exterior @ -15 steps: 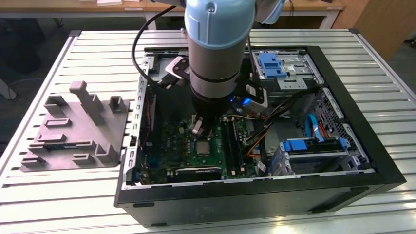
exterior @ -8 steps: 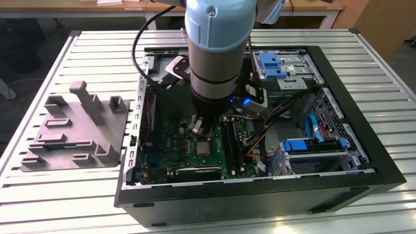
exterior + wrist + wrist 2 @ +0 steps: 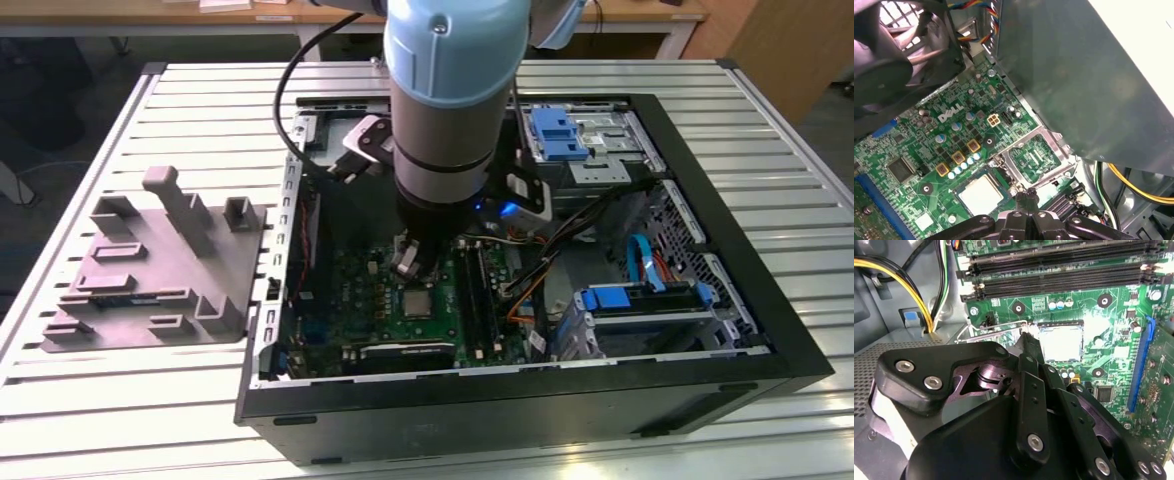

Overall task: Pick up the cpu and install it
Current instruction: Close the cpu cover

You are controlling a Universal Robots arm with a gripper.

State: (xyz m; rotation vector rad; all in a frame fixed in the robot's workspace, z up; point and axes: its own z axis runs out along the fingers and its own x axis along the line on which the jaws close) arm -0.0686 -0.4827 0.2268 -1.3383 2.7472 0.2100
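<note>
— Black fingers of the gripper (image 3: 1029, 196) are pinched together, holding nothing, just beside the socket's open metal frame (image 3: 1035, 156).
— And the cpu (image 3: 980, 192)?
— Seated flat in the socket on the green motherboard (image 3: 400, 300), likely so the frame can fold over it.

Shiny metal, matt plastic, and a glossy green board

You see the cpu (image 3: 1063, 342) with its pale, smooth metal top, a bit shiny, lying in the green glossy board (image 3: 929, 145). The end effector (image 3: 1026, 337) looks like black matt plastic with bright metal screws (image 3: 1035, 442). The socket frame (image 3: 1036, 155) is bare silver metal. The computer case (image 3: 747, 290) is black and smooth outside, dull grey metal inside. The fixture (image 3: 154, 270) looks like matt grey-purple plastic. The tabletop (image 3: 200, 110) is ribbed pale metal.
</note>
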